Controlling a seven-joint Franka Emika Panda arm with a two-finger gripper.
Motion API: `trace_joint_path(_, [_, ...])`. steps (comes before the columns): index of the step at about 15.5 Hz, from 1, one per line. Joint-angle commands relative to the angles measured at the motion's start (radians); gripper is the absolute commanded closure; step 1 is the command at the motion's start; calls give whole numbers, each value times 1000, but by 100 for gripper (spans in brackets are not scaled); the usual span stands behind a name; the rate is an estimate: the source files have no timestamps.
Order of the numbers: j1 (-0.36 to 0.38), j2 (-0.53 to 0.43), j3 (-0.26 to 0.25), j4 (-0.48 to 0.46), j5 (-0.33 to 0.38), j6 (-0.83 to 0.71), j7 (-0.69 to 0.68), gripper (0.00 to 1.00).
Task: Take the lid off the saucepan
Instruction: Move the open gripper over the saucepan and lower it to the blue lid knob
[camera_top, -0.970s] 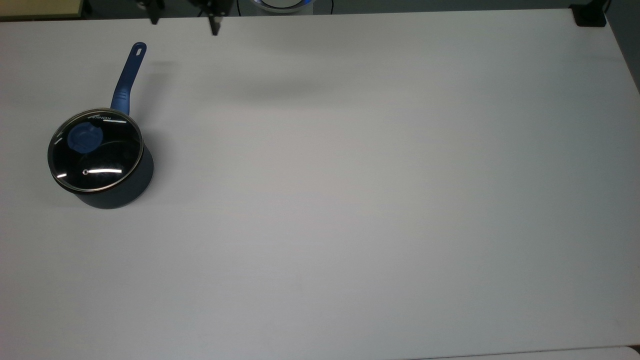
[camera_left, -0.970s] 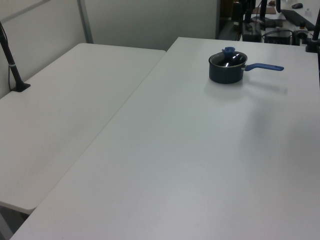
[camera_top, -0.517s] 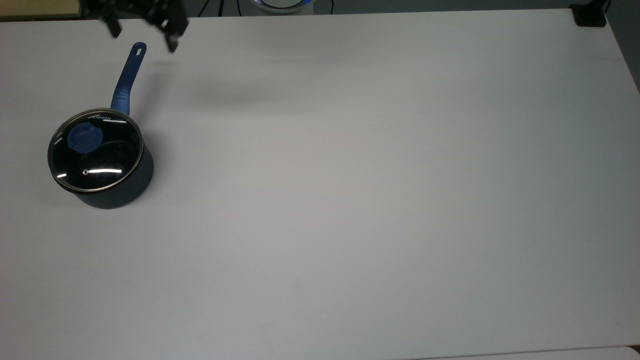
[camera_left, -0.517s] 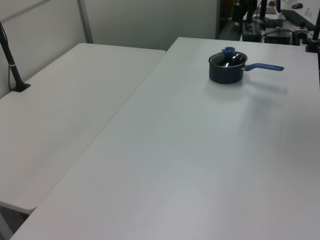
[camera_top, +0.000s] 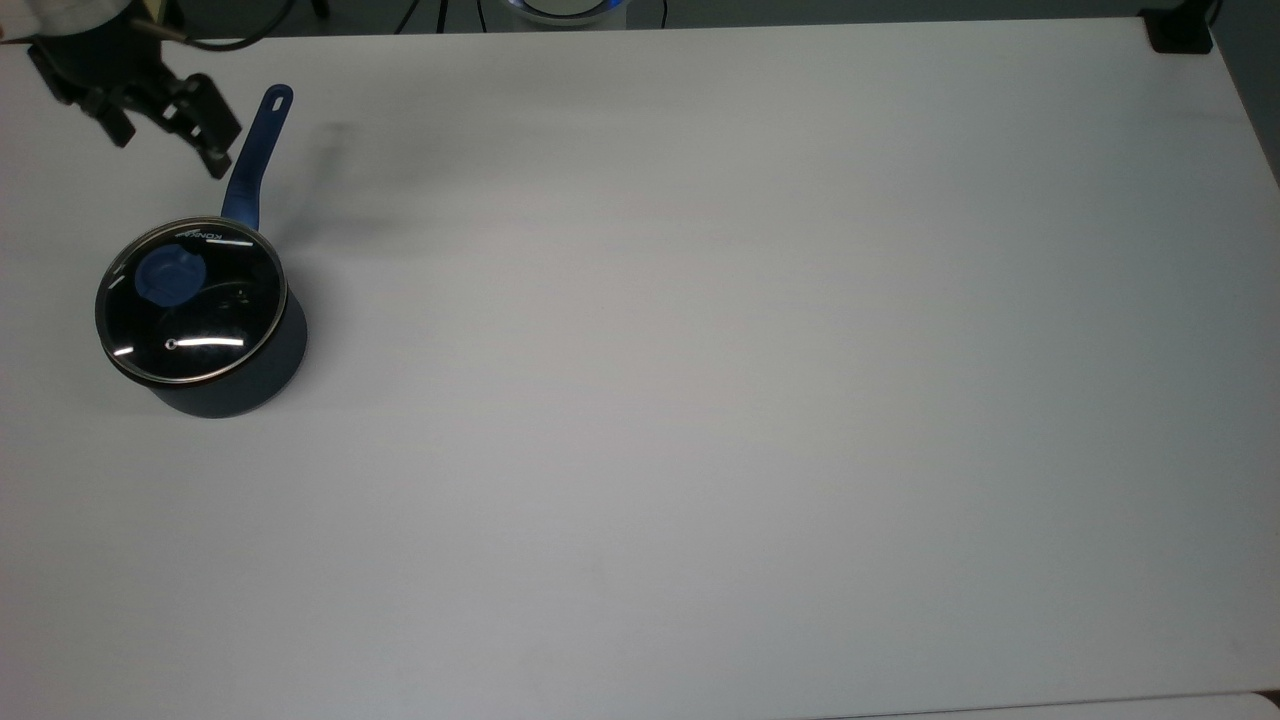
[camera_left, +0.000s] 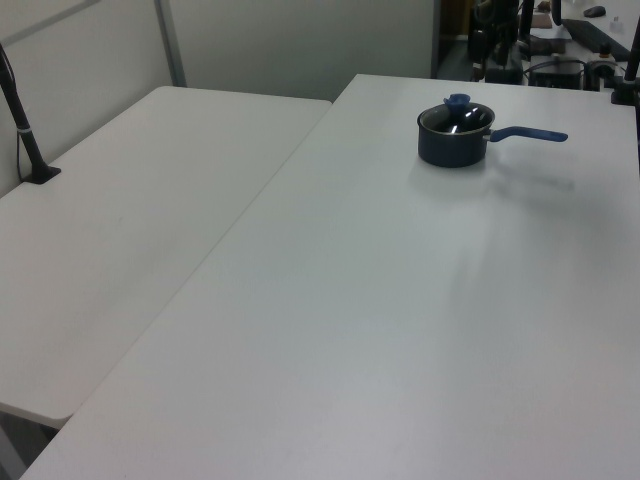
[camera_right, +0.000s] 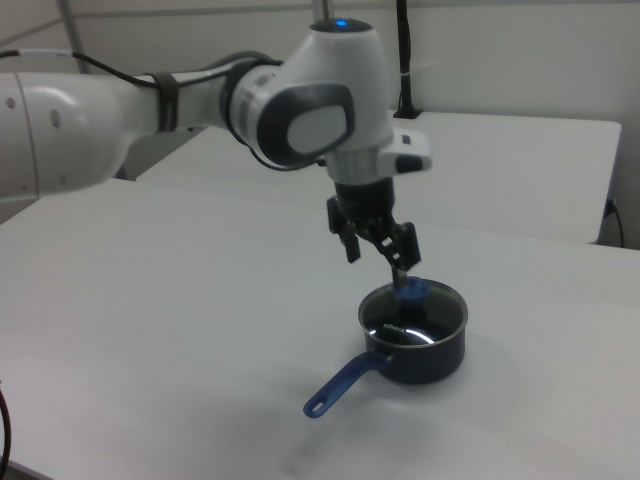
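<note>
- Right now the pot (camera_top: 215, 345) sits on the white tabletop (camera_top: 700, 400), near the top view's left edge.
- Its lid (camera_top: 190, 300) is on the pot, lying flat, with a thin shiny rim all round.
- You can see the black inside of the pot through the glass.
- A blue knob (camera_top: 172, 275) sticks up from the lid.
- The pot's long blue handle (camera_top: 255, 160) points to the top view's top edge, and it has a hole at its end.
- The robot's hand (camera_top: 165, 135) is up in the air near the top view's top left corner, just beside the handle.
- Its two fingers (camera_right: 350, 243) are spread wide, and they hold nothing.
- From the right view, the hand (camera_right: 378, 247) hangs above the pot (camera_right: 415, 345), with one fingertip close over the knob (camera_right: 410, 291), but I cannot tell if it touches.
- A big white arm (camera_right: 200, 105) carries the hand.
- From the left view, the pot (camera_left: 452, 140) stands far off, with its handle (camera_left: 528, 133) pointing to the left view's right.
</note>
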Motion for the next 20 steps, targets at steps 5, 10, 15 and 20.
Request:
trace_joint_path(5, [13,153,-43,57,106,131,-26,0])
trace_joint_path(10, [14,183,-43,60,134,204,33,0])
trace_joint_path(15, [20,219,-41,69,134,206,39,0])
trace_joint_path(20, [23,242,-40,87,134,255,71,0])
